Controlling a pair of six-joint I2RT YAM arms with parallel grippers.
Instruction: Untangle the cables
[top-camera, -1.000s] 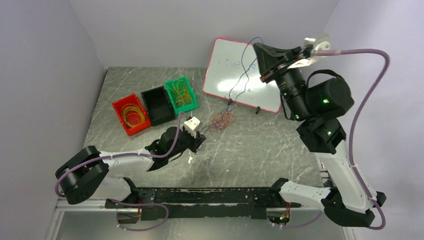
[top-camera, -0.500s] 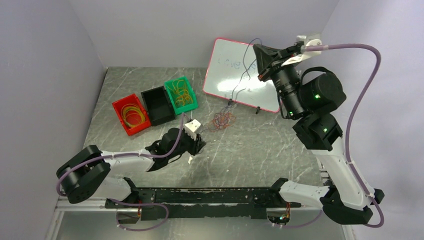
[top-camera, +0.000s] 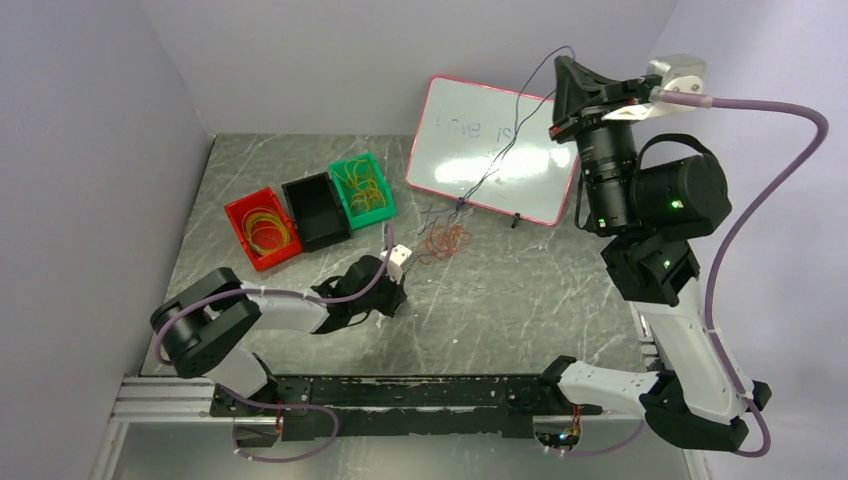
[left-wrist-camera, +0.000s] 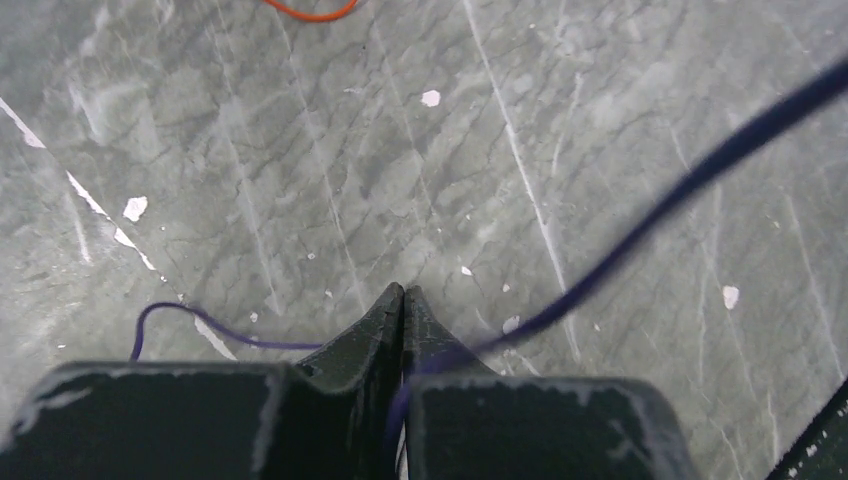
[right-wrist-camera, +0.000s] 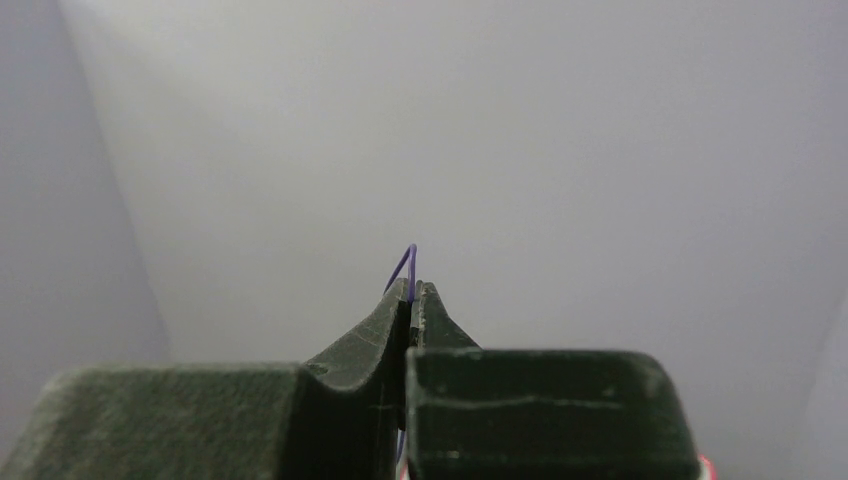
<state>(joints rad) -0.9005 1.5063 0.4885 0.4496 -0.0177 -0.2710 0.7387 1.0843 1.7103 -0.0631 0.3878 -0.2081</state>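
**One dark strand, strung between two claws**

Wide view first: the grey tabletop (top-camera: 520, 300), a whiteboard (top-camera: 445, 160) at the back and three bins (top-camera: 316, 210) off to the left. The right arm (top-camera: 660, 200) is reared up high over that whiteboard, while the left arm (top-camera: 290, 312) lies low on the near side.

Between them sits the orange tangle (top-camera: 446, 240), on the tabletop just beyond the left arm's tip and far below the right one, so the left arm is plainly the nearer.

Now the line that matters. The dark blue cable (left-wrist-camera: 650, 222) runs on a long slant from high at back right, down across the whiteboard to the tangle, then on toward the low left.

Right claw (right-wrist-camera: 413, 285): fingers pressed together, with a small loop of that cable poking out at the tips. Left claw (left-wrist-camera: 402, 292): fingers together too, and the strand seems to come out of the seam, so it looks pinched there.

The next pull, I'd judge, goes along that slant, drawing the ends apart to slip the dark strand out of the orange loops.
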